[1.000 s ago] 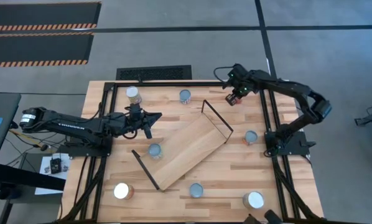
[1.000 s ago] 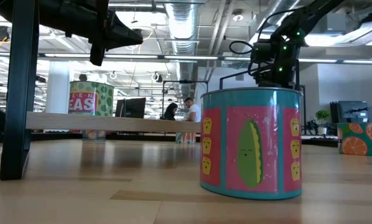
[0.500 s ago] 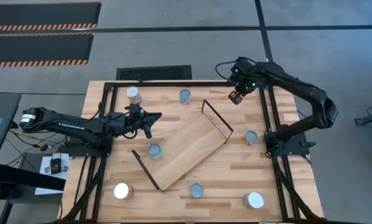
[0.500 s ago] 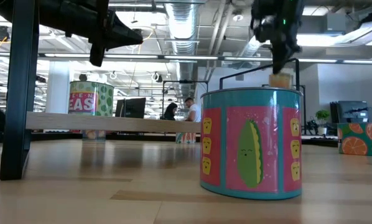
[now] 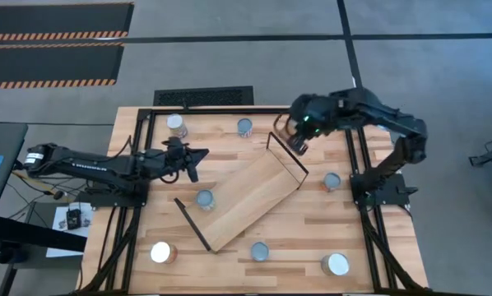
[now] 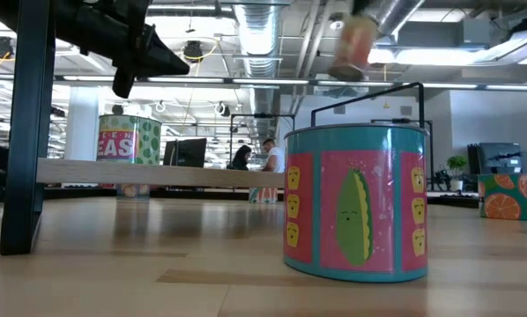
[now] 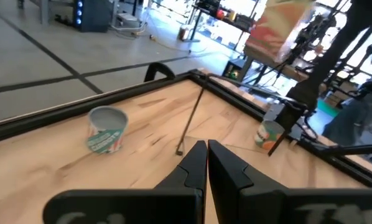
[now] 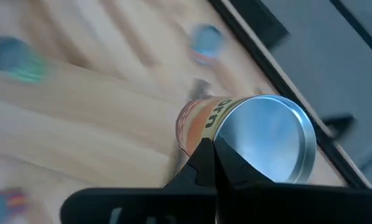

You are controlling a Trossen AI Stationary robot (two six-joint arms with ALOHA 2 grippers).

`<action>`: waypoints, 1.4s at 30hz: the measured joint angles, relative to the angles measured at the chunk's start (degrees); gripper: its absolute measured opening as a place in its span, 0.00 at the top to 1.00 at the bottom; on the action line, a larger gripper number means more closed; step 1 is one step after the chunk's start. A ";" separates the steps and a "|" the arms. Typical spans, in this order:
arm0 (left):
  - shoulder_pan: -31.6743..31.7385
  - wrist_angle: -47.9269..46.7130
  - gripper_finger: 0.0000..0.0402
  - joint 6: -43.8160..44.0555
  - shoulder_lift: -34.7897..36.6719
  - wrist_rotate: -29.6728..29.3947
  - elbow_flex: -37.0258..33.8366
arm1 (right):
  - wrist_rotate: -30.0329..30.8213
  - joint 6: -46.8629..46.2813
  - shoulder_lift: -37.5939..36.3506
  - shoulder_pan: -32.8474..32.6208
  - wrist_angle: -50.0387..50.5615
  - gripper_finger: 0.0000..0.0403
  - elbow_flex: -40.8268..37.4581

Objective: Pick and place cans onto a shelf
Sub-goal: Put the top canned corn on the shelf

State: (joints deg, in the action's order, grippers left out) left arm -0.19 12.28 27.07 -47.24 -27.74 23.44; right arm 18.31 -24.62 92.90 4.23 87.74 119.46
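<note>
While the left gripper (image 5: pixel 198 155) waits with fingers pressed together beside the shelf (image 5: pixel 250 197), the high view shows the right gripper (image 5: pixel 296 143) over the shelf's far bracket. Its wrist view shows it pinching an orange-labelled can (image 8: pixel 248 134), carried in the air.

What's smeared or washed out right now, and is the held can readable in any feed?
Right wrist view: the table streaks with motion, but the held can in the right end effector reads clearly, its inside showing a pale sheen. Low view: that can smears near the top edge; ceiling lights backlight the left arm into a silhouette. High view: even light, no glare.
</note>
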 joint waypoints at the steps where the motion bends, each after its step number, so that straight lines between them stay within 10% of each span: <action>1: 0.19 -0.89 1.00 0.03 0.90 -0.03 0.00 | -0.03 -0.50 1.85 -1.69 -0.10 1.00 2.57; 7: 1.87 -5.52 1.00 0.40 6.35 0.26 0.00 | -0.12 -0.50 12.82 -9.58 -0.50 1.00 15.65; 42: 2.82 -11.73 1.00 2.16 8.11 0.41 0.05 | -1.91 25.65 38.61 -14.32 -24.28 1.00 14.06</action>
State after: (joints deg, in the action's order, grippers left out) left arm 2.63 0.56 29.23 -39.13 -27.33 23.49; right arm 16.40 1.03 131.51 -10.09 63.46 133.52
